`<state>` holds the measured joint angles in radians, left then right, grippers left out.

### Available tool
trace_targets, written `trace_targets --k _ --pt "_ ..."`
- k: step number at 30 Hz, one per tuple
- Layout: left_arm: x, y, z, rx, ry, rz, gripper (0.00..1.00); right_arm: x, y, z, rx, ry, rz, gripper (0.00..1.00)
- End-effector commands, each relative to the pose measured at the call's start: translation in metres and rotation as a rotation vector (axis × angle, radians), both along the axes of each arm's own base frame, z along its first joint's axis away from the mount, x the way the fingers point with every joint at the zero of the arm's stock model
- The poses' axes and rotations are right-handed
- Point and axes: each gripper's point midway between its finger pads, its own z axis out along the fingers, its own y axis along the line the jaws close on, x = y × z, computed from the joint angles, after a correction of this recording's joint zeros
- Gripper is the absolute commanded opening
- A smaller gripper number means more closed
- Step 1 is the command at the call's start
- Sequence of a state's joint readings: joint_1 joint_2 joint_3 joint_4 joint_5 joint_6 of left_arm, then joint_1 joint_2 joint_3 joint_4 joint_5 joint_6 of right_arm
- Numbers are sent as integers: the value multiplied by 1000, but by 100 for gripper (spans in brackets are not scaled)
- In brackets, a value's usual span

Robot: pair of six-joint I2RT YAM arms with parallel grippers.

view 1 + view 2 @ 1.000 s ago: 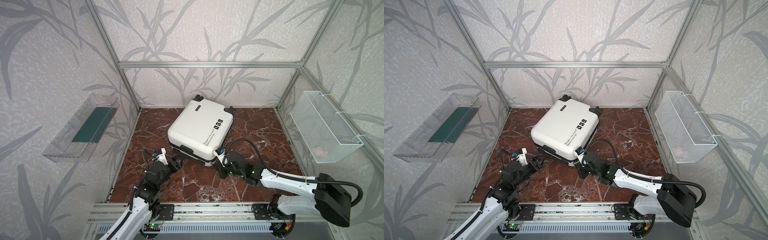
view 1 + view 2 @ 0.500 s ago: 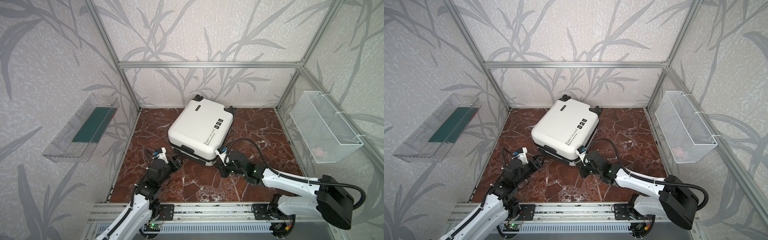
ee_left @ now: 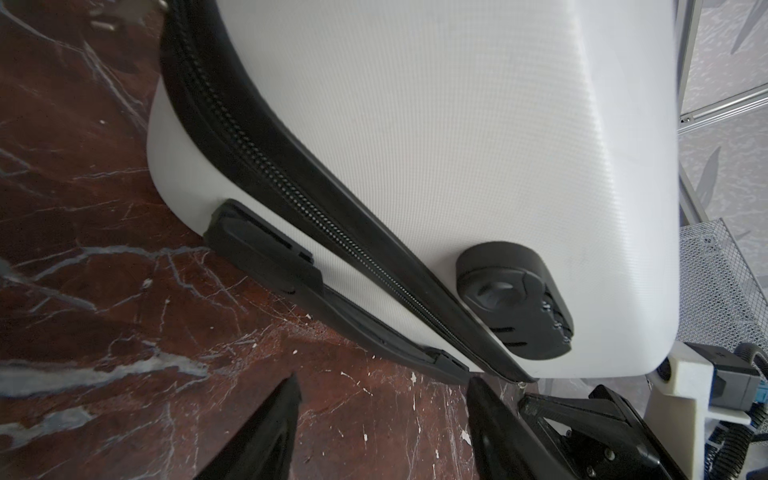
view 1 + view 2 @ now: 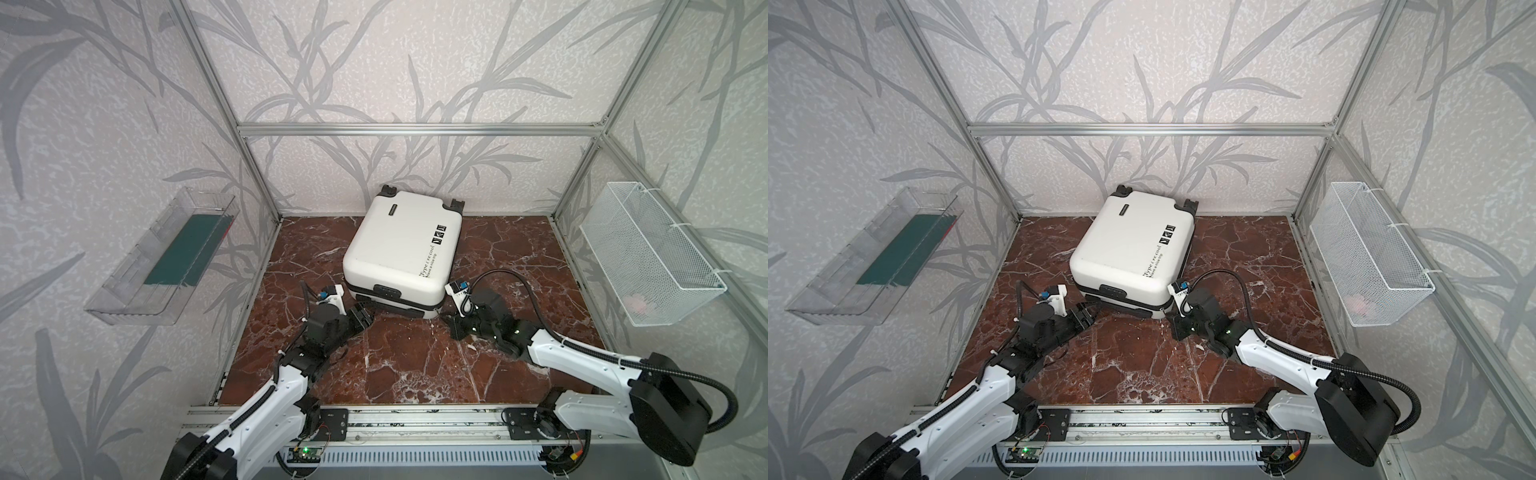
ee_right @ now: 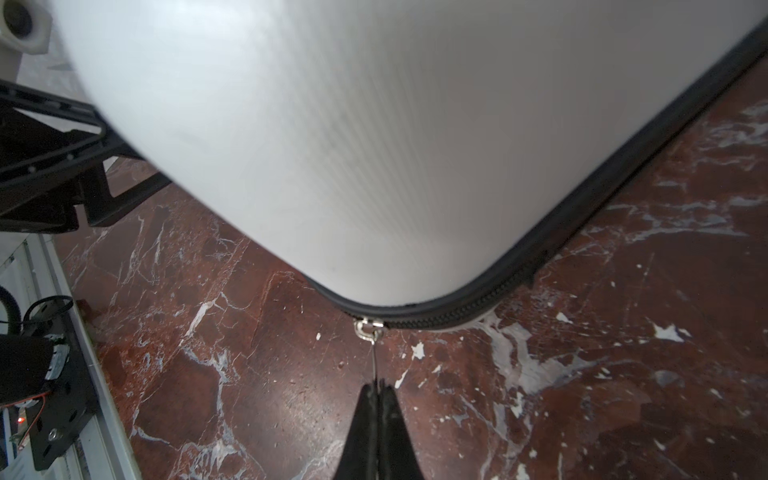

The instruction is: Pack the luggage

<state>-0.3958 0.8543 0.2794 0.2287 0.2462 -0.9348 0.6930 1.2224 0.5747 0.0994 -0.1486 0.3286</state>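
Luggage: the small white hard-shell suitcase (image 4: 399,249) lies flat on the red marble desk (image 4: 415,365), lid down on its lower half. Its black wheels (image 4: 457,204) are at the end far from the arms.
Right hand: the right hand (image 5: 376,390) sits just off the suitcase's near corner. Its fingers are pressed together, pinching the thin metal zipper pull (image 5: 375,357). The slider rides the corner curve of the black zipper band (image 5: 540,257).
Left hand: the left hand (image 3: 382,399) is spread and empty, just off the suitcase's near edge. It is close to the black side handle (image 3: 266,249) and the black combination lock (image 3: 515,299), and as far as we can see it touches neither.
Stiffness: we judge the shell rigid, so it will not give under a push, while the zipper band is soft fabric.
Weight and slip: we expect the suitcase to be light. With a smooth shell on polished stone, it may slide or turn when the zipper is tugged.
Where to hold: the rounded shell is too broad for either hand to span. We would work the zip by its pull and steady the suitcase at the side handle or against the near edge.
Risk: the pull is thin and could slip out of the pinch at the corner bend.
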Motion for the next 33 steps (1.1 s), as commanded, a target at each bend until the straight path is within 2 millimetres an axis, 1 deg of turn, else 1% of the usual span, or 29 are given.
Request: trace_targets --k 1,6,9,12,16,19,24,26,28,33 --pt "11 -18 28 -29 -82 -51 66 27 -18 25 44 -68 -103 0" --pt "19 -43 32 -38 -95 -110 66 41 -43 28 63 -55 -165 0" --pt "21 -49 28 -50 -90 -123 66 45 -52 30 62 -55 -185 0" --pt "18 -43 22 -35 -84 -102 66 44 -57 31 56 -53 -190 0" --pt "15 -22 8 -14 -87 -9 65 39 -58 30 50 -45 -183 0" --pt "14 -12 -3 -4 -73 22 63 37 -59 27 46 -39 -176 0" --pt "19 -6 -17 -50 -60 33 63 34 -58 23 41 -31 -160 0" --pt "23 -3 -19 -77 -74 38 63 33 -56 23 42 -29 -150 0" --pt "29 -1 -21 -114 -65 53 60 33 -55 22 42 -25 -144 0" --pt "43 -9 -14 -167 -117 27 55 31 -52 19 40 -15 -119 0"
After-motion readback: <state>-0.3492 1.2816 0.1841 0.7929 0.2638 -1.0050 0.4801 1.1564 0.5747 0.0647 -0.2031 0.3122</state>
